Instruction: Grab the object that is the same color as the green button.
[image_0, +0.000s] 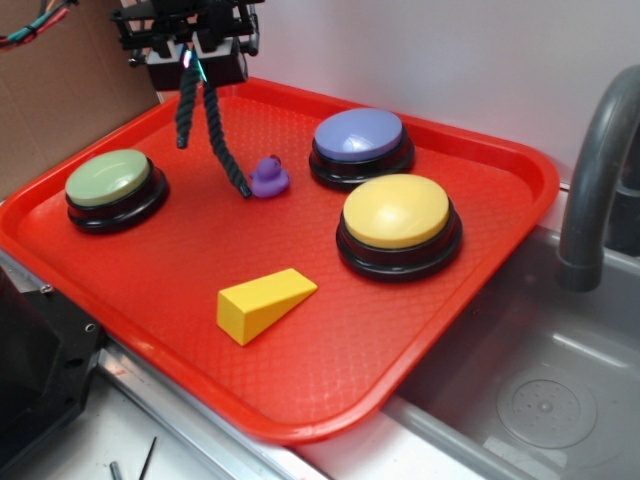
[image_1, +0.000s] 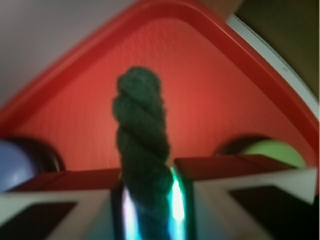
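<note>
Currently the end effector (image_0: 197, 72) is clamped on the long dark green ridged snake toy (image_0: 214, 125), whose two ends dangle above the red plastic tray (image_0: 330, 390) between pale green domed button (image_0: 108, 178) and small purple duck (image_0: 268, 178); judgement: hold grip firm, rise straight.

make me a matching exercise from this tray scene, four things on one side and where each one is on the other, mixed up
Things:
1. green snake toy
2. purple duck
3. yellow wedge
4. green button

Places:
A. lying flat near the front of the red tray, touching nothing else
B. hanging from the gripper, both ends drooping
C. at the tray's left side
D. between the green button and the purple button, next to the snake's lower end

Pairs: 1-B, 2-D, 3-A, 4-C
</note>
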